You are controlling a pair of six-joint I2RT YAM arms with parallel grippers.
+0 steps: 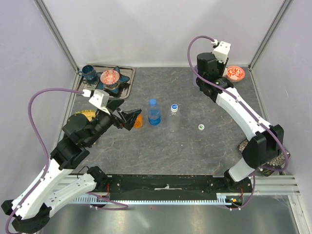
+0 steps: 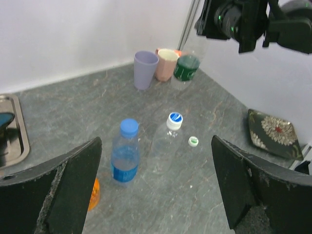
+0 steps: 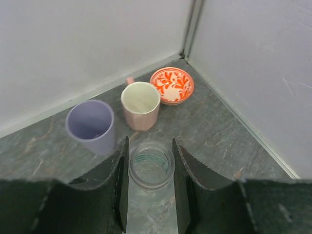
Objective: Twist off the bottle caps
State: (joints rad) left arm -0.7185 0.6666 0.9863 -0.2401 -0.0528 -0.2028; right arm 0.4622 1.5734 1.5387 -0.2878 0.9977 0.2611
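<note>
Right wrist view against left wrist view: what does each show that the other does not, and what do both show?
Only the right wrist view: the open, capless mouth of the held bottle, seen from above in the right gripper. Only the left wrist view: the blue bottle, the capped clear bottle, a loose cap on the table and a dark patterned plate. Both: the lilac cup, the beige cup and the held bottle itself.

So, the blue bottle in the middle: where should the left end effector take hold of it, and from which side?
Probably the blue cap, from straight above with the left end effector. The blue bottle stands upright, so the cap is topmost and free all round, whereas the orange bottle and the clear bottle stand close on either side of its body.
</note>
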